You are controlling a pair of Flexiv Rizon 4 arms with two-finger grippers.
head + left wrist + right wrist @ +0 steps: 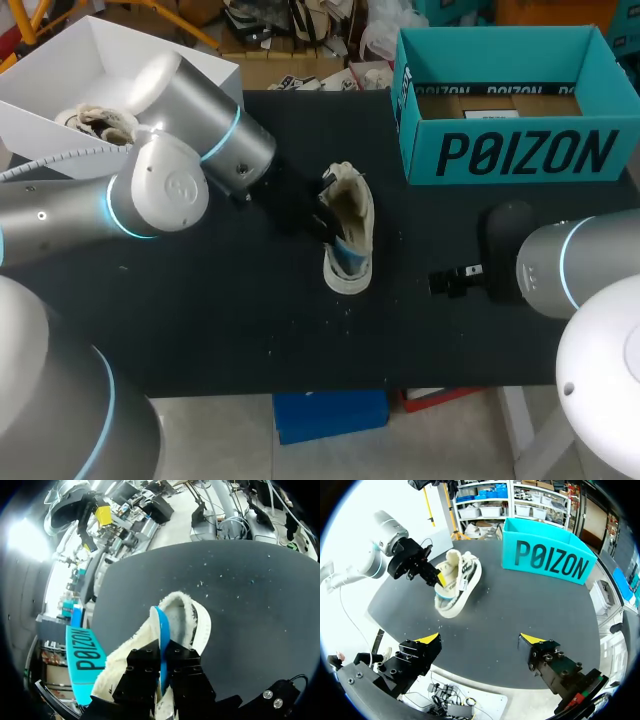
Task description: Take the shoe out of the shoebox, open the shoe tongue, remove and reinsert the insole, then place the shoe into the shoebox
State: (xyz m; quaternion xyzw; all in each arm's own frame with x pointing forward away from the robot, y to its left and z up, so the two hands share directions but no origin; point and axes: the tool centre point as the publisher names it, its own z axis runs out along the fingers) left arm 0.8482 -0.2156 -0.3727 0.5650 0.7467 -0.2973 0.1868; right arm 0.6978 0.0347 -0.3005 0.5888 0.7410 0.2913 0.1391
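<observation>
Right tool (480, 639) hangs wide open and empty over the worktop's (220, 320) right part. Mid-worktop, the left tool (164, 663) looks clamped on the blue insole (161, 625) rising from the cream shoe (352, 225). The teal shoebox (505, 152) stands beyond, apart.

My right tool (480, 639) gapes wide, shoe (462, 577) ahead, left tool (440, 579) at its blue insole (441, 594), shoebox (547, 560) beyond.

Free room vs blockers, mid-table
L gripper (163, 655), clamped on insole (161, 625), blocks shoe (348, 230) mouth + its left side. Bare table (220, 330) betw shoe & R gripper (480, 638), fingers spread wide, is passable. Shoebox (520, 152) walls off far right corner.
</observation>
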